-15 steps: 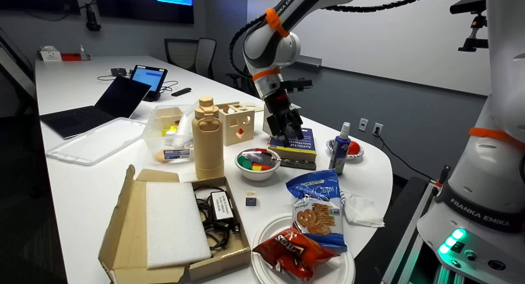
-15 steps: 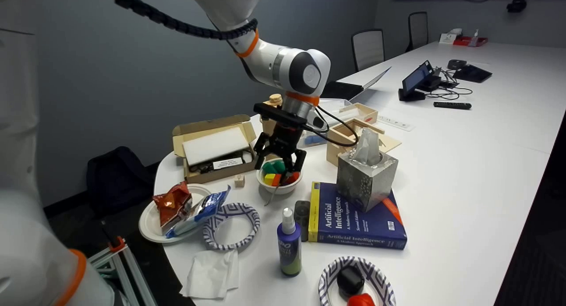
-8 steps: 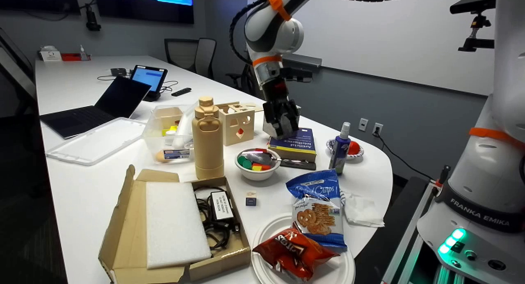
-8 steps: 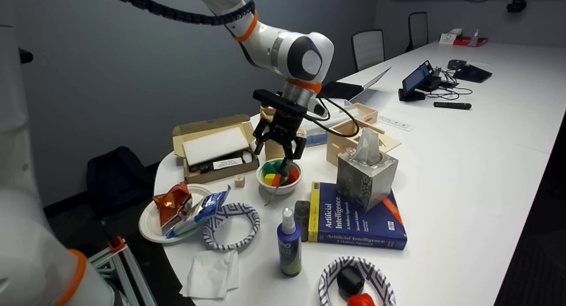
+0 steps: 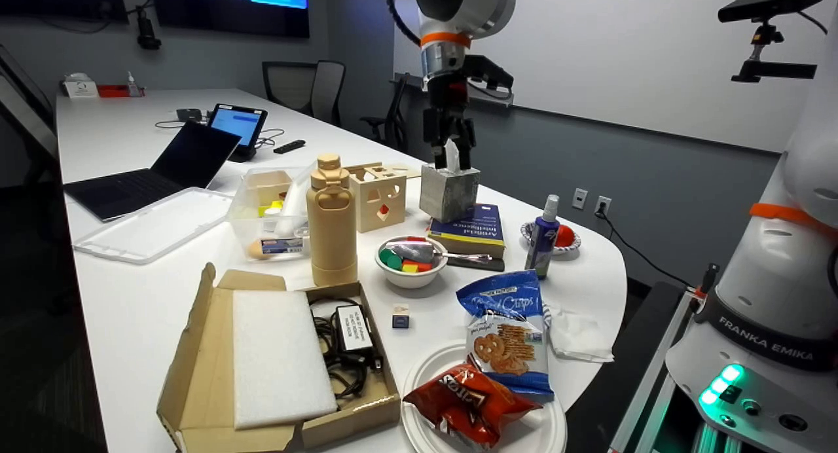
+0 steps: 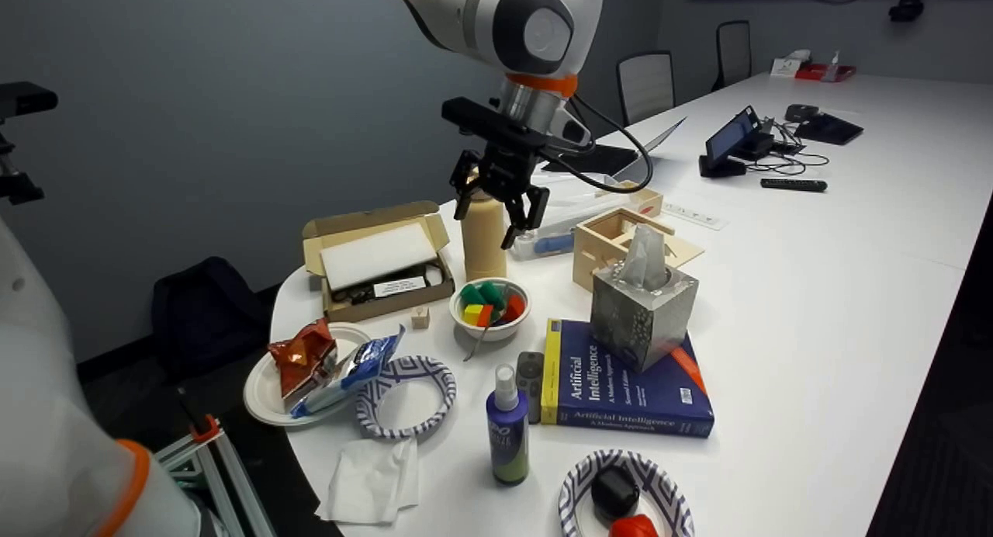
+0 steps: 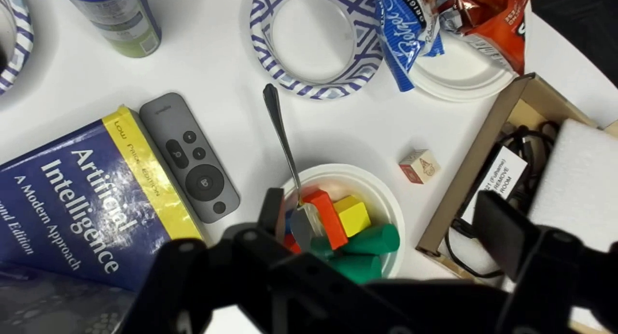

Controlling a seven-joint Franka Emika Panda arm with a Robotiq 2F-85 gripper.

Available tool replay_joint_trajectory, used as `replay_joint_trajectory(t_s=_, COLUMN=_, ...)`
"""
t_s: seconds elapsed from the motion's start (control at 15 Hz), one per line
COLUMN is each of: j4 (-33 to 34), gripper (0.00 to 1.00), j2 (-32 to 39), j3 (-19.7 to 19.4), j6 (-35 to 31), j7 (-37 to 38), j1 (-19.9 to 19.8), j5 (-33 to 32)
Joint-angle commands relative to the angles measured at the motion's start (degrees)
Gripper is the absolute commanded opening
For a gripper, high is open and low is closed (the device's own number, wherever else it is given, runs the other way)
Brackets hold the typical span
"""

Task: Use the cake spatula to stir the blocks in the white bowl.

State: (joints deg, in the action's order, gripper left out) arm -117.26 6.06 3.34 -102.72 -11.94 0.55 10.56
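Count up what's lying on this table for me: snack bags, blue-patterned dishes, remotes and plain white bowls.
Snack bags: 2
Blue-patterned dishes: 2
Remotes: 2
Plain white bowl: 1
Total: 7

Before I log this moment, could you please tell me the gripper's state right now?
Gripper: open, its fingers spread apart, holding nothing.

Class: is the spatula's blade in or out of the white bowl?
In: the wrist view shows the spatula's blade inside the bowl's rim, beside a red block.
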Motion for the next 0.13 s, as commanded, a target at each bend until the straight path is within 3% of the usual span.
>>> replay_joint_trajectory(t_s=0.0, j4=-3.52, gripper=1.0, j2=-3.87, j3=-0.47, j6=-2.09, j7=-2.42, j1=-0.03, j5=1.71)
replay_joint_trajectory(t_s=0.07, j4=-3.68, gripper=1.0, j2=-4.06, j3=-0.48, j6=-2.31, j7=-2.37, j1=0.08, j5=1.52)
